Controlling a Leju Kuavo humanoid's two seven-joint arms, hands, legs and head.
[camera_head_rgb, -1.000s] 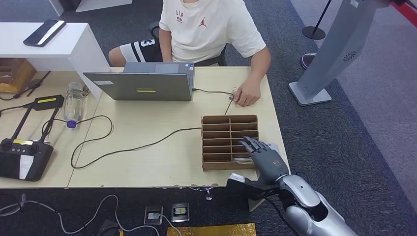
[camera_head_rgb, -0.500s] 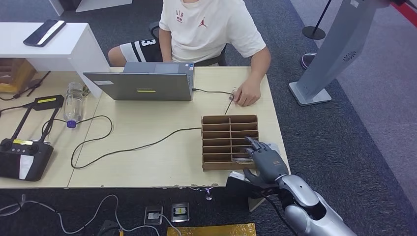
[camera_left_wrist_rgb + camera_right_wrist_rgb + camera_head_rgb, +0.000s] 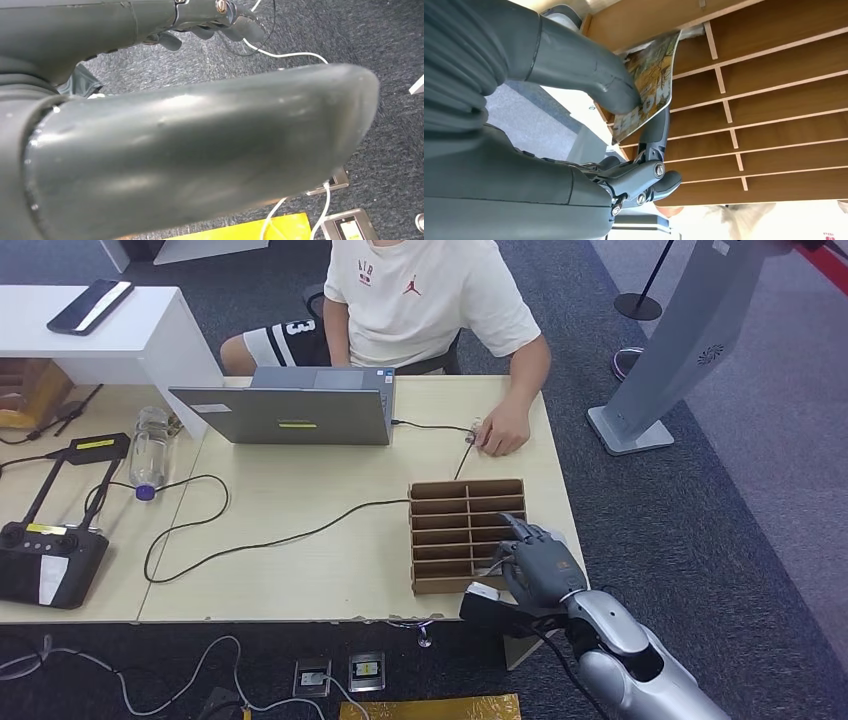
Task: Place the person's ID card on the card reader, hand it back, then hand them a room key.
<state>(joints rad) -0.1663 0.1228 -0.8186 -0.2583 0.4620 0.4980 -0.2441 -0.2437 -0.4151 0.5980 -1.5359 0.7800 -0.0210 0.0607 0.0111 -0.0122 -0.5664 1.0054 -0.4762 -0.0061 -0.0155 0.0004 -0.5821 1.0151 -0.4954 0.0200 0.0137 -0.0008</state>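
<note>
Right robot hand (image 3: 538,565): at the near right corner of the cardboard organizer, fingers curled. In the right wrist view the thick thumb (image 3: 589,75) and a dark finger pinch a card between them, so this robot hand has hold of the card.
Room key card (image 3: 649,80): a thin card with a colourful printed face, tilted and slightly bent, held at the edge of the organizer's slots. In the head view it is largely hidden by the hand.
Left robot hand (image 3: 215,20): hangs over dark carpet in the left wrist view; a few dark fingers show past the big grey thumb, with nothing seen in them. How far apart they stand cannot be told.
Cardboard organizer (image 3: 455,510): a brown box of two columns of narrow slots, lying on the right part of the surface, near its front edge.
Surface (image 3: 330,560): pale wood.
Person (image 3: 425,295): seated at the far side in a light T-shirt, one hand (image 3: 503,432) resting on the surface beyond the organizer, on a small object too small to identify.
Laptop (image 3: 285,410): grey, open, its back to the camera, in front of the person.
Black cable (image 3: 250,540): loops across the surface from the organizer's left side.
Water bottle (image 3: 150,445): lying on its side, left of the laptop.
Black controller (image 3: 45,560): at the far left, near the front edge.
</note>
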